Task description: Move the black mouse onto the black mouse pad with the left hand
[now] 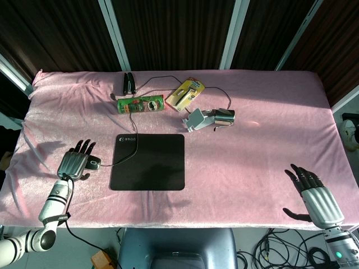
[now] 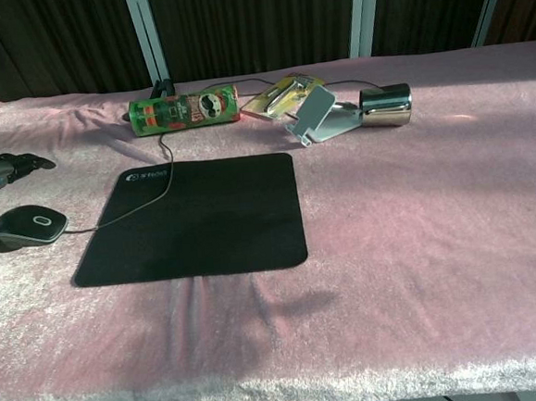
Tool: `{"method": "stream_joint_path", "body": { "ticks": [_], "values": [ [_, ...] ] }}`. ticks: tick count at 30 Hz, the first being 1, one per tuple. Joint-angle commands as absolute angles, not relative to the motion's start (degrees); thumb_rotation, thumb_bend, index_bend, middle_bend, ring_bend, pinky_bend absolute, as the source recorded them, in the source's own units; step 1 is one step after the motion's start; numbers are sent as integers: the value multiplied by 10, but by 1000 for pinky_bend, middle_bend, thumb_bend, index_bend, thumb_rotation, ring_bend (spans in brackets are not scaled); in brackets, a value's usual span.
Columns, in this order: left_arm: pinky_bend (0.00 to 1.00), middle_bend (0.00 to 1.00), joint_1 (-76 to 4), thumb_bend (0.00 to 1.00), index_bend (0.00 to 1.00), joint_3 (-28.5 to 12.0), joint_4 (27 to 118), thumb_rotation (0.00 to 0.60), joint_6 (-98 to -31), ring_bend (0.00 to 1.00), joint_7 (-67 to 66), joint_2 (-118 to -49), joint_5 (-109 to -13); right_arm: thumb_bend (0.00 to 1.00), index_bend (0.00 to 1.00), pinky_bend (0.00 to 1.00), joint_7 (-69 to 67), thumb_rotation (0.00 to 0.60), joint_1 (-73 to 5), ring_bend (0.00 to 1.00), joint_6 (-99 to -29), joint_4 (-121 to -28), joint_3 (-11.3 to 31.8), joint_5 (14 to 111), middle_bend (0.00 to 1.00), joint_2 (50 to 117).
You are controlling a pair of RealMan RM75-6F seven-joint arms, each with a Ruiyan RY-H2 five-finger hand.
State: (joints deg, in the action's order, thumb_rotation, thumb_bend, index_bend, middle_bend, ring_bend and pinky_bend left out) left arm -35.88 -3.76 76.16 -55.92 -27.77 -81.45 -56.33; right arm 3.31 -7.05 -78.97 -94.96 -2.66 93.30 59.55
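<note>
Left hand (image 1: 76, 162) rests over the black mouse (image 1: 92, 163), fingers spread above it without clamping; the mouse sits on the pink cloth (image 1: 252, 151) just left of the black mouse pad (image 1: 148, 161), its cable crossing the pad's corner. Right hand (image 1: 311, 190) lies far right of the pad, fingers apart, holding nothing. Pringles can (image 1: 140, 104) lies beyond the pad.

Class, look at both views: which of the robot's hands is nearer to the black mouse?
The left hand is nearer: it sits right at the black mouse, just off the mouse pad's left edge. The right hand is far across the table, near its front right corner.
</note>
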Motion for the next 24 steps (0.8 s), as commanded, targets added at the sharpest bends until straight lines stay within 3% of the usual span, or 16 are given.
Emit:
{"method": "stream_joint_path", "body": {
  "ticks": [1, 21, 24],
  "values": [
    [289, 0, -358, 181, 0, -39, 760, 600, -559, 0, -275, -816, -566, 295, 79, 245, 33, 600, -70, 110, -790, -950, -26, 933, 72, 596],
    [300, 3, -365, 182, 0, -43, 708, 600, -545, 13, -269, -845, -593, 295, 79, 245, 36, 600, -72, 110, -786, -951, -28, 932, 72, 595],
    [300, 135, -365, 179, 55, -44, 688, 600, -550, 126, -260, -857, -609, 295, 79, 246, 34, 600, -72, 110, -785, -951, -27, 931, 72, 594]
  ]
}}
